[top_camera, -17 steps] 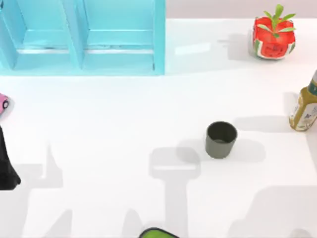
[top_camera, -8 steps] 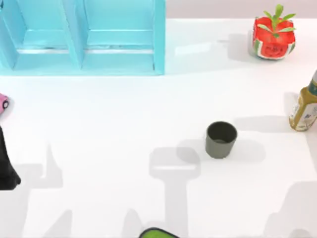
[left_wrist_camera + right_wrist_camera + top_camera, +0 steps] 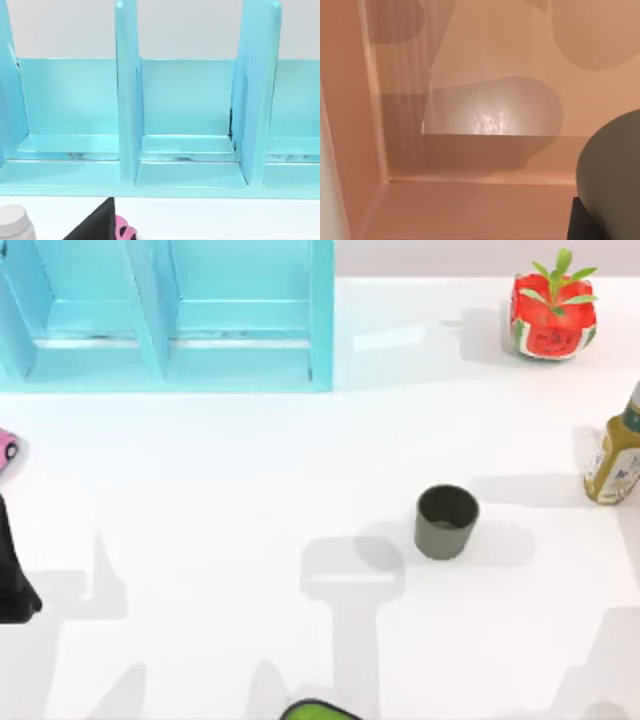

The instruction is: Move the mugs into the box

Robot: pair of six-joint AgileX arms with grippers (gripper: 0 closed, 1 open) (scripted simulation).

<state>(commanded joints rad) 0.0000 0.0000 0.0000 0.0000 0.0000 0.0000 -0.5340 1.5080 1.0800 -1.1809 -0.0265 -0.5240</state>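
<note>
Right end effector [image 3: 15, 585] beside upright mug [image 3: 446, 521]

I see a dark olive-grey mug [image 3: 446, 521] on my white tabletop [image 3: 220, 500], and a light-blue shelf [image 3: 170, 315] at its far left corner. At the far right corner a red watermelon-patterned pot [image 3: 550, 325] holds a green plant [image 3: 560, 280]; my right wrist view shows salmon-pink box walls [image 3: 470, 210] beside another olive-grey mug [image 3: 612, 175].

A white table [image 3: 230, 490] carries a turquoise shelf unit [image 3: 170, 320] at the back left, a watermelon pot [image 3: 550, 320], a bottle [image 3: 615, 460] and one mug [image 3: 446, 521]
</note>
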